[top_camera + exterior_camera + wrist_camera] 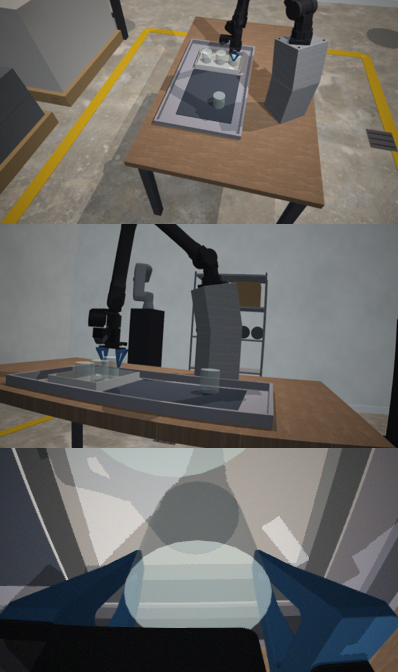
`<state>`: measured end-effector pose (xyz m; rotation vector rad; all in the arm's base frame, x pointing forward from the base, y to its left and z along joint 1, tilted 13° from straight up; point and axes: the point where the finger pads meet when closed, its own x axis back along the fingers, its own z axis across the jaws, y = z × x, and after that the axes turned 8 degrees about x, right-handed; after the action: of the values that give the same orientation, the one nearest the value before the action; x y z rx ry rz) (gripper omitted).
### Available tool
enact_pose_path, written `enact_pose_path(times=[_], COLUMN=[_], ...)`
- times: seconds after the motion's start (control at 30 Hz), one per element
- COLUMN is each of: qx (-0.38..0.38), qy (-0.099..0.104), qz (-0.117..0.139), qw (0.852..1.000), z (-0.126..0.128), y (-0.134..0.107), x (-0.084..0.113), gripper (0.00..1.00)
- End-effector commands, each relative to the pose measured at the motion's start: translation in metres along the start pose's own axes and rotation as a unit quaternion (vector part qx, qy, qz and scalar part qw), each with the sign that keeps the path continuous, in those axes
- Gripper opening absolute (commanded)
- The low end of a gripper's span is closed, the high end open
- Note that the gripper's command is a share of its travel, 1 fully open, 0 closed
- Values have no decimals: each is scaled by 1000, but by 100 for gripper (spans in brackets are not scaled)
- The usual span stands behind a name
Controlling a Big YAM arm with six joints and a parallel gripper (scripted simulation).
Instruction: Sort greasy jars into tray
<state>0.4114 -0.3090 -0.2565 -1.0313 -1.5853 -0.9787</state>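
Top view, gripper: your black gripper with blue fingers (234, 57) (111, 365) is closed on a pale, clear glass jar (233, 62) (112, 371) (198, 590) at the tray end nearest the grey pedestal's side.
Top view, tray: you have two more pale glass jars, one (206, 56) (84, 369) and another (221, 57), upright in the shallow cream rectangular tray (217, 68) (73, 382) (341, 503), lined up with the gripped one.
Top view, mat: the fourth pale glass jar (218, 100) (210, 381) stands on the dark rectangular drying mat (199, 92) (171, 390), well apart from the tray.
Exterior view, gripped jar: your fingers point down with it upright between them, over the tray; you cannot tell whether its lower end touches the tray floor.
Exterior view, table top: the tray sits on the grey rimmed steel top (196, 126) (183, 407), beside the mat.
Wrist view, jaws: a finger bears on each side of your jar.
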Motion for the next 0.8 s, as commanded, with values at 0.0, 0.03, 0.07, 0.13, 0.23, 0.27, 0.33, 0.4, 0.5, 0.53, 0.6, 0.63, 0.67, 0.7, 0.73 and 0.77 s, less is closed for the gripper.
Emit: enact_pose_path(times=[0.0,0.03,0.07,0.13,0.23,0.27,0.33,0.4,0.5,0.53,0.6,0.63,0.67,0.7,0.73,0.77], qx=[4,4,4,4,4,4,4,4,4,4,4,4,4,4,4,4], qy=[5,5,5,5,5,5,5,5,5,5,5,5,5,5,5,5], qz=[1,1,1,1,1,1,1,1,1,1,1,1,1,1,1,1], qw=[1000,1000,1000,1000,1000,1000,1000,1000,1000,1000,1000,1000,1000,1000,1000,1000], z=[7,7,7,7,7,7,7,7,7,7,7,7,7,7,7,7], y=[-9,-9,-9,-9,-9,-9,-9,-9,-9,-9,-9,-9,-9,-9,-9,-9], x=[-8,-8,-8,-8,-8,-8,-8,-8,-8,-8,-8,-8,-8,-8,-4,0], gripper=[0,0,0,0,0,100,100,100,100,100,100,100,100,100,100,100])
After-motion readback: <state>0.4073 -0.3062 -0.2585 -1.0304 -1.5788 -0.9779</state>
